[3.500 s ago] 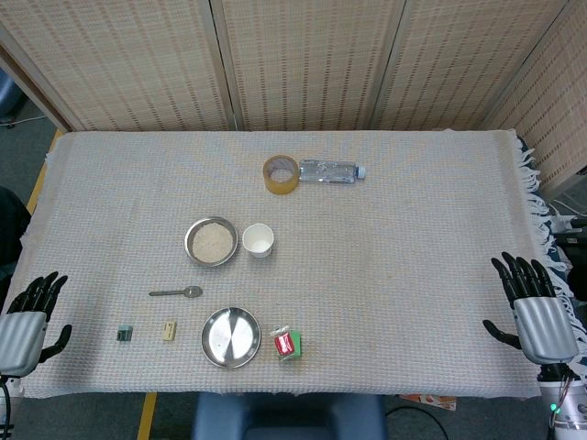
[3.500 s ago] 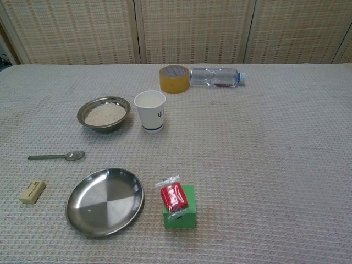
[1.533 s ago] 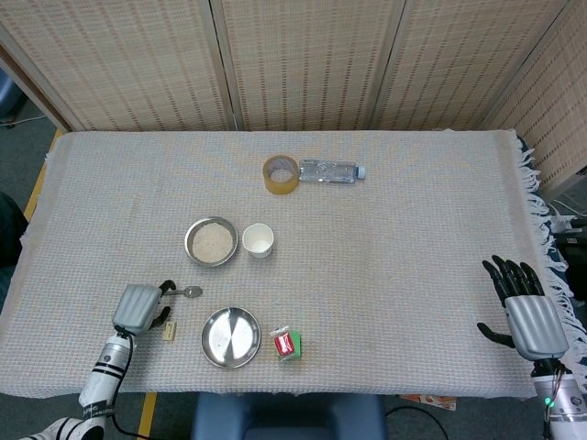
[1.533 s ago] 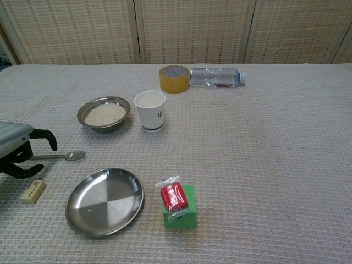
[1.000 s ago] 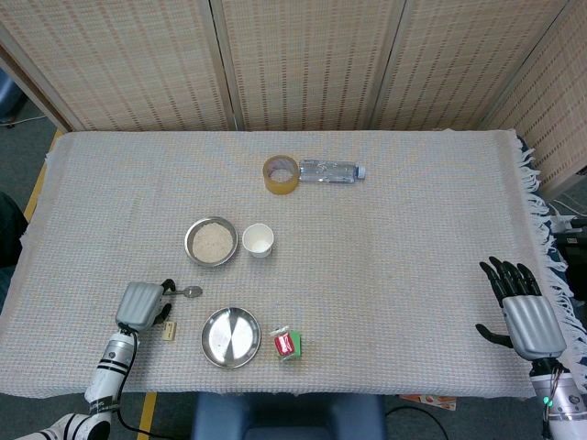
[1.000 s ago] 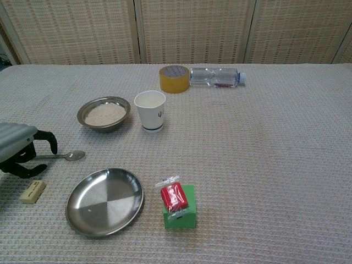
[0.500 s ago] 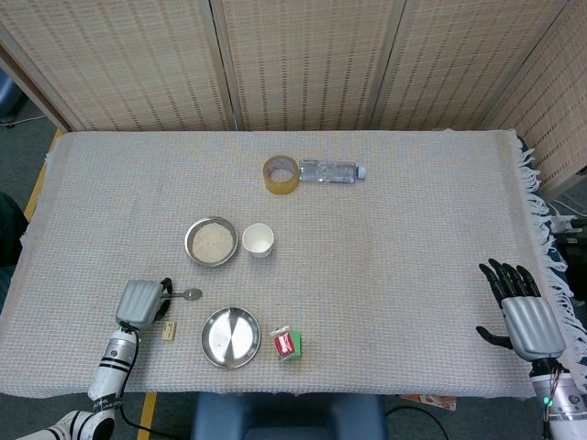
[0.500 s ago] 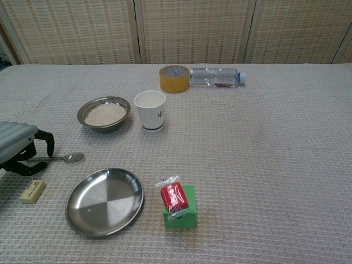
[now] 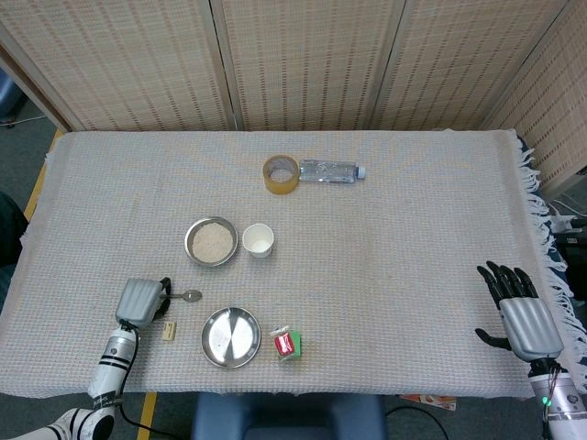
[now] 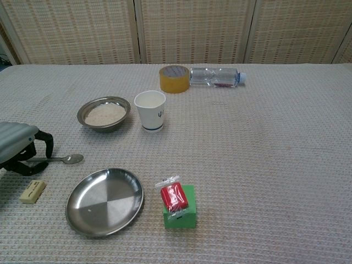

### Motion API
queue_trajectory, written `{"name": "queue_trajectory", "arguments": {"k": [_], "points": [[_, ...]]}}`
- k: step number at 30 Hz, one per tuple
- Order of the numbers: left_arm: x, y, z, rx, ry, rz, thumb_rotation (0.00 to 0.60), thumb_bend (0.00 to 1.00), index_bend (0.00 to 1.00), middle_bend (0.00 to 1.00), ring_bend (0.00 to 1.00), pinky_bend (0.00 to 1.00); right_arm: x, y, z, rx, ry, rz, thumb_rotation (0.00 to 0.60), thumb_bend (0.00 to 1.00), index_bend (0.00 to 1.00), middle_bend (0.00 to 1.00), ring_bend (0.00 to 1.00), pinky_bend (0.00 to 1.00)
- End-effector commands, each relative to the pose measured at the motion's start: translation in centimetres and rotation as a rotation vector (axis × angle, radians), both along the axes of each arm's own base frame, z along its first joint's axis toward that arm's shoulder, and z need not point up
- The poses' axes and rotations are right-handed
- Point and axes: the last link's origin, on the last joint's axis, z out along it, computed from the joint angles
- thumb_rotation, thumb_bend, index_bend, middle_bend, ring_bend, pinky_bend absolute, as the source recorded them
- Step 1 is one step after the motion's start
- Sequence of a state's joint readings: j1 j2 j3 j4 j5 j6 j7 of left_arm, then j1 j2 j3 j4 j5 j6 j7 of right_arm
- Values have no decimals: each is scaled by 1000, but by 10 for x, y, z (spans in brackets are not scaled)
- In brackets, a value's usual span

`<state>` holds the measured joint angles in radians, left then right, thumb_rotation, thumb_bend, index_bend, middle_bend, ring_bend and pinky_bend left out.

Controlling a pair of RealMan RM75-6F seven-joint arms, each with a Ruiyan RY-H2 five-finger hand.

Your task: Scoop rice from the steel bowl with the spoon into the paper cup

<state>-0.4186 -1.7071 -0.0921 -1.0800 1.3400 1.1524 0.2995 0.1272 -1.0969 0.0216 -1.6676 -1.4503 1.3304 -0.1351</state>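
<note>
Left robot hand (image 10: 19,146) has closed its fingers around the spoon (image 10: 63,159) handle since 0.5 s ago; spoon shifted slightly, not lifted off the desk (image 10: 264,165). Grasp looks nearly set. Right robot hand (image 9: 523,312) idle, fingers spread, holding nothing.

No legible text or labels anywhere.

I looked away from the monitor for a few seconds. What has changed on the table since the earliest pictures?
The left hand came in from the table's left edge and now sits over the handle of the spoon, fingers curled around it; a firm grip cannot be confirmed. The spoon shifted only slightly and lies on the cloth. The right hand sank a little lower. The steel bowl, paper cup and the rest stayed put.
</note>
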Motion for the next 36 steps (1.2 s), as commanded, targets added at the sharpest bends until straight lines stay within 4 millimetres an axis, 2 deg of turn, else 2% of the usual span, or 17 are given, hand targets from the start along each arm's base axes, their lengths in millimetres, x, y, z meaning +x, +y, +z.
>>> {"name": "queue_trajectory", "arguments": {"k": [1, 12, 18, 26, 31, 36], "points": [[0, 0, 0, -3, -2, -1, 600, 368, 532, 1000, 999, 983, 0, 0, 0, 1, 2, -2, 600, 66, 0, 0, 0, 0], [1, 3, 1, -19, 1, 12, 600, 368, 555, 1000, 999, 983, -1, -1, -2, 0, 4, -9, 600, 66, 0, 0, 0, 0], [0, 3, 5, -13, 2, 6, 600, 375, 644, 1000, 1000, 989, -1, -2, -3, 5, 5, -12, 600, 66, 0, 0, 0, 0], [2, 8, 17, 21, 8, -8, 600, 375, 721, 1000, 1000, 1000, -1, -2, -2, 5, 4, -9, 599, 66, 0, 0, 0, 0], [4, 15, 30, 46, 14, -3, 600, 379, 727, 1000, 1000, 1000, 2, -2, -2, -5, -1, 10, 600, 66, 0, 0, 0, 0], [19, 29, 43, 87, 36, -27, 600, 383, 732, 1000, 1000, 1000, 11, -1, 2, -96, -29, 122, 600, 66, 0, 0, 0, 0]]}}
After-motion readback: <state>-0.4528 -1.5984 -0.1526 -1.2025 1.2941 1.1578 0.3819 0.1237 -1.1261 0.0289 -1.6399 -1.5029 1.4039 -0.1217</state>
